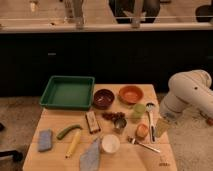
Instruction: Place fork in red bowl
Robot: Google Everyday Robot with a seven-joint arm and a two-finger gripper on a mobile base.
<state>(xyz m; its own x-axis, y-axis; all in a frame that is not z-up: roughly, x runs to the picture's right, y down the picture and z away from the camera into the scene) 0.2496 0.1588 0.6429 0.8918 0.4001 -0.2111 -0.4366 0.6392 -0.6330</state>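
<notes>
- Lower right of frame, on the wooden table (50, 118): fork (144, 145) lying flat, apart from the gripper.
- Just right of it: gripper (163, 128) hanging low; spread or pressed together, cannot tell.
- Judged light, stiff, slick, low-lying; best pinched across mid-handle.

Tool (163, 128) near the fork (144, 145)
</notes>
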